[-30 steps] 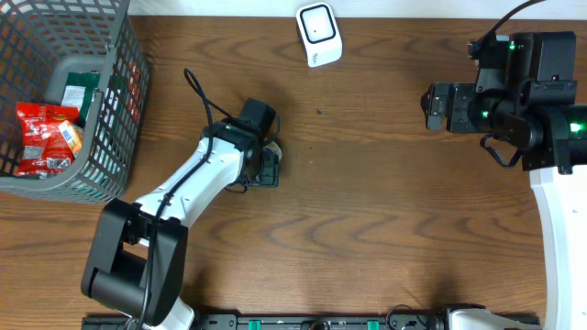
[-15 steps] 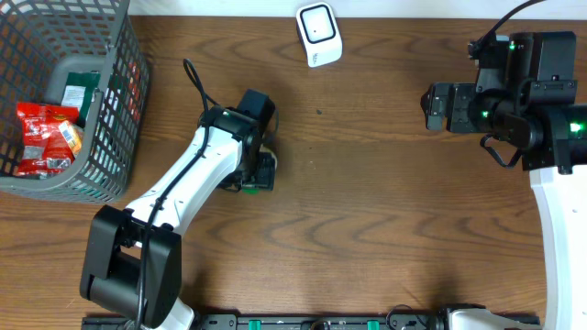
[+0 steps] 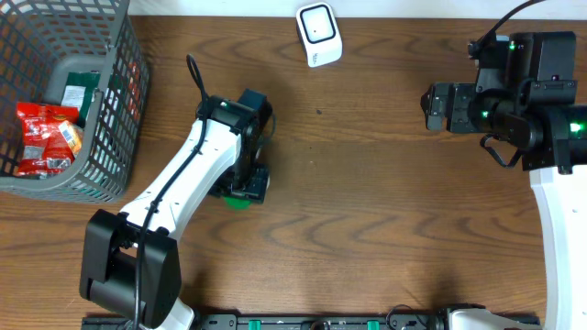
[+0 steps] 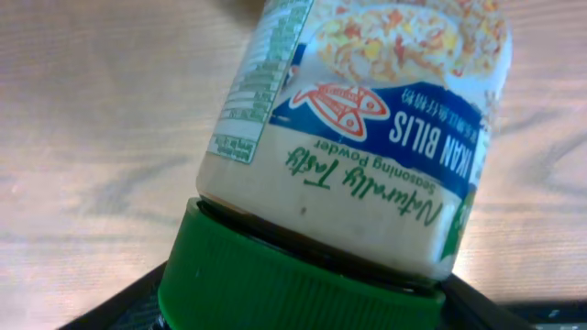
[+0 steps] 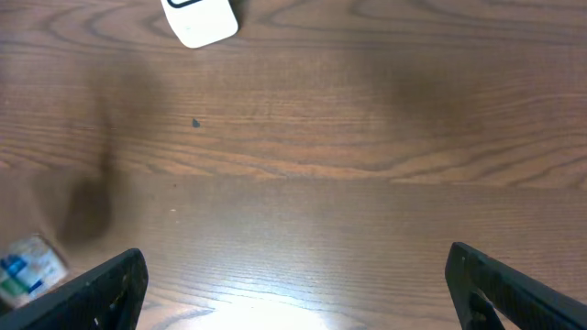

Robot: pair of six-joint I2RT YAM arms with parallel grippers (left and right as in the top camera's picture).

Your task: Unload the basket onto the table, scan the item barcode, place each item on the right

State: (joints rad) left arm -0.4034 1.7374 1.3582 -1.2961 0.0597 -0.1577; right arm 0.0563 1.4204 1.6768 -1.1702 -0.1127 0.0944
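The item is a seasoning powder jar (image 4: pixel 367 128) with a white body, a blue "Ikan Bilis" label and a green cap (image 4: pixel 293 284). My left gripper (image 4: pixel 303 316) is shut on it at the cap, its dark fingers showing on either side. From overhead the left gripper (image 3: pixel 248 186) hangs over mid-table and hides the jar except for a bit of green cap (image 3: pixel 238 203). The white barcode scanner (image 3: pixel 318 34) stands at the back edge, well beyond the jar. My right gripper (image 3: pixel 431 107) stands open and empty at the right, over bare wood (image 5: pixel 298 293). It sees the jar (image 5: pixel 27 266) far left.
A grey wire basket (image 3: pixel 119 110) at the left holds a red snack packet (image 3: pixel 41 137) and a green one (image 3: pixel 78 94). The scanner (image 5: pixel 200 18) also shows at the top of the right wrist view. Bare wooden tabletop lies between the two arms.
The left arm has swung its wrist toward the table's front with the jar, and the green cap now peeks out below the gripper. The right arm has not moved.
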